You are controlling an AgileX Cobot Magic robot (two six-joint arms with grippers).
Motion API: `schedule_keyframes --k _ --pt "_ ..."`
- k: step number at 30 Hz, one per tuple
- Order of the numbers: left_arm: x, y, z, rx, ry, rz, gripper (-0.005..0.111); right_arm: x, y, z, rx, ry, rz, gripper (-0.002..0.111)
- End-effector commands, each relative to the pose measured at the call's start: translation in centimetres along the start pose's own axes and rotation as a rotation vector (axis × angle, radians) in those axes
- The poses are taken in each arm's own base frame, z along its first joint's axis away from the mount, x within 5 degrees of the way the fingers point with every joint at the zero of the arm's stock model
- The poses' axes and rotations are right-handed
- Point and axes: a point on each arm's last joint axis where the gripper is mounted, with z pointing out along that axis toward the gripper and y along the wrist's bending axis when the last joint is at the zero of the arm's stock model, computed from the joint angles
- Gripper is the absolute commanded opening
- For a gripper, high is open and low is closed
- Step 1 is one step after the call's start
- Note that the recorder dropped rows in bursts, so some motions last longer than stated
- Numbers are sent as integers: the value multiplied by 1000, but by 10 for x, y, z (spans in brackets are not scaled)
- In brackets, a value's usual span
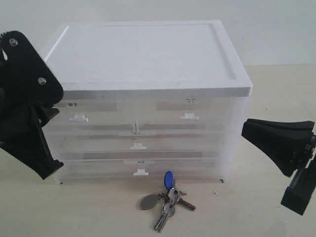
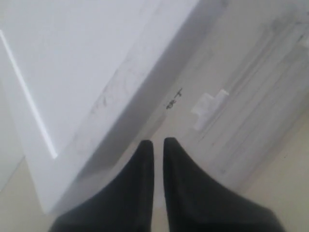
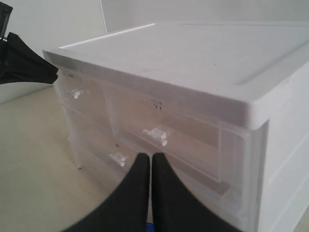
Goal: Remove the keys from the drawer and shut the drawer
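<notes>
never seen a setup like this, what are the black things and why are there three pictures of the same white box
The black shapes are the grippers of a two-armed robot. One picture comes from a camera looking at the front of the scene; the other two come from cameras on each wrist, looking along its own fingers. The left gripper is at the upper-left corner of the white translucent plastic drawer cabinet; the right gripper hangs beside its other end. Both are shut and hold nothing. All the drawers look closed. On the pale tabletop in front lies a bunch of silver keys with a blue oval fob and grey oval tag.
</notes>
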Motion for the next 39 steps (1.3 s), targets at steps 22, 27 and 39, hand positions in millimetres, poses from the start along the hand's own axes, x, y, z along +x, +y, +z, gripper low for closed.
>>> schedule_keyframes --k 22,27,39 --pt "6 -10 28 -55 -12 33 4 -1 1 1 -20 -3 -6 0" --pt "5 -10 28 -51 -21 33 4 -1 1 1 -20 -3 -6 0" --pt "-4 16 -45 -22 -263 -163 4 -1 2 1 -21 -2 -9 0"
